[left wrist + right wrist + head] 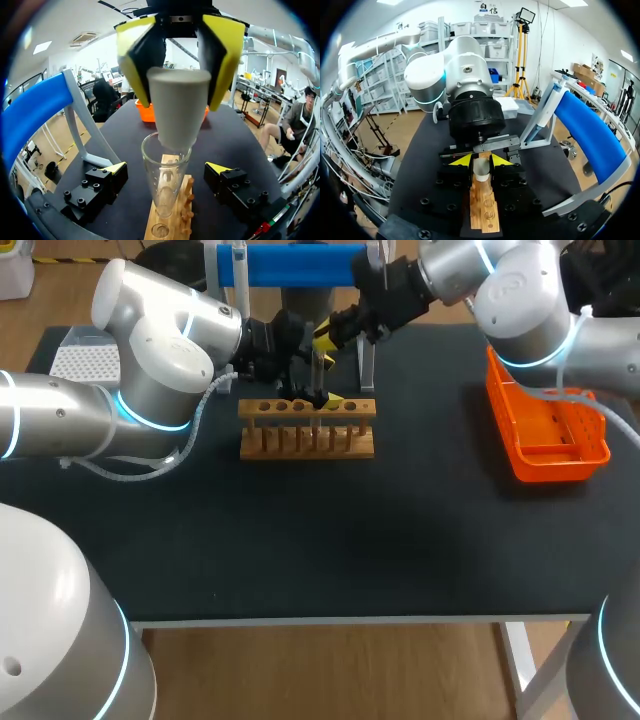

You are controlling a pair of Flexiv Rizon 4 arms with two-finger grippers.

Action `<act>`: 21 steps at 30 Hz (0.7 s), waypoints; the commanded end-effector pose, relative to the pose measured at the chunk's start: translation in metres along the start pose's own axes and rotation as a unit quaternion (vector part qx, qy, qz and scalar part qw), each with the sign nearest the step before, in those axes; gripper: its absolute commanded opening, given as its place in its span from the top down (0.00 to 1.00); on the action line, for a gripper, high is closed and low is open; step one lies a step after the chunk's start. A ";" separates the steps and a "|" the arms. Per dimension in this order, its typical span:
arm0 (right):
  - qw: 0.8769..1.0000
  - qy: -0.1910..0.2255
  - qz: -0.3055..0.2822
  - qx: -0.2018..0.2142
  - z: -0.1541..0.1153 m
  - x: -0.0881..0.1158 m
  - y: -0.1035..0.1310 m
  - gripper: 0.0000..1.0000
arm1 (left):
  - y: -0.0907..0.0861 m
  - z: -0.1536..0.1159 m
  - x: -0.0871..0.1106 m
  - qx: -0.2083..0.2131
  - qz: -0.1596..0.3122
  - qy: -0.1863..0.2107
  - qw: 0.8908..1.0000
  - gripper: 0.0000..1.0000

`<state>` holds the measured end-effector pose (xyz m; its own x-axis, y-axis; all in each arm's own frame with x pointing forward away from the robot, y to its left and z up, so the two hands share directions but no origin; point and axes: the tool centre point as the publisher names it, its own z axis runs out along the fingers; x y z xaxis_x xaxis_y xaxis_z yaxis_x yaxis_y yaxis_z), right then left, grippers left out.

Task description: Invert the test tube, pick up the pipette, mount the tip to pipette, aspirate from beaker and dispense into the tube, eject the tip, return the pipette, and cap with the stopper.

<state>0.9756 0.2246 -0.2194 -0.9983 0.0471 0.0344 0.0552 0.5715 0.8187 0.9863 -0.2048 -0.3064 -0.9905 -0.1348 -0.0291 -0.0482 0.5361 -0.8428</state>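
The right gripper (481,161) pinches a grey tapered stopper (177,107) just above a clear glass test tube (165,175) standing upright in the wooden rack (176,222); the left gripper (167,168) is spread beside this tube, not touching

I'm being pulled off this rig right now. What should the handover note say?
The left gripper is open, one finger each side of the tube, not touching.
The right gripper is shut on the stopper, its narrow end at the tube's mouth; seated or not, cannot tell.
The tube stands upright in the rack. The pipette is out of view.
Done: pipette returned, stopper brought to the tube.
Left: press the stopper home, let go, back both arms off.
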 end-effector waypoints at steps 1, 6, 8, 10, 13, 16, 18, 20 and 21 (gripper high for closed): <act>1.000 0.001 -0.001 0.000 -0.001 -0.001 0.002 1.00 | 0.000 0.001 0.000 0.000 0.000 0.000 1.000 0.00; 1.000 0.001 -0.001 0.000 -0.001 -0.001 0.002 1.00 | 0.000 0.001 0.000 0.000 0.000 0.000 1.000 0.00; 1.000 0.001 -0.001 0.000 0.000 -0.001 0.002 1.00 | 0.000 0.001 0.000 0.000 0.000 0.000 1.000 0.00; 1.000 0.002 -0.001 0.000 0.000 -0.001 0.002 1.00 | 0.000 0.001 0.000 0.000 0.000 0.000 1.000 0.00; 1.000 0.003 0.000 0.000 0.001 -0.002 0.000 1.00 | 0.000 0.001 0.000 0.000 0.000 0.000 1.000 0.00; 1.000 0.004 0.000 0.001 0.002 -0.001 0.000 1.00 | 0.000 0.001 0.000 0.000 0.000 0.000 1.000 0.00; 1.000 0.005 0.000 0.002 0.003 -0.001 -0.001 1.00 | 0.000 0.001 0.000 0.000 0.000 0.000 1.000 0.00; 1.000 0.005 0.000 0.002 0.003 -0.001 -0.001 1.00 | 0.000 0.001 0.000 0.000 0.000 0.000 1.000 0.00; 1.000 0.005 0.000 0.002 0.003 -0.001 -0.001 1.00 | 0.000 0.001 0.000 0.000 0.000 0.000 1.000 0.00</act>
<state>0.9742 0.2263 -0.2218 -0.9984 0.0430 0.0371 0.0551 0.5716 0.8187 0.9863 -0.2048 -0.3064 -0.9904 -0.1348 -0.0291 -0.0482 0.5361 -0.8428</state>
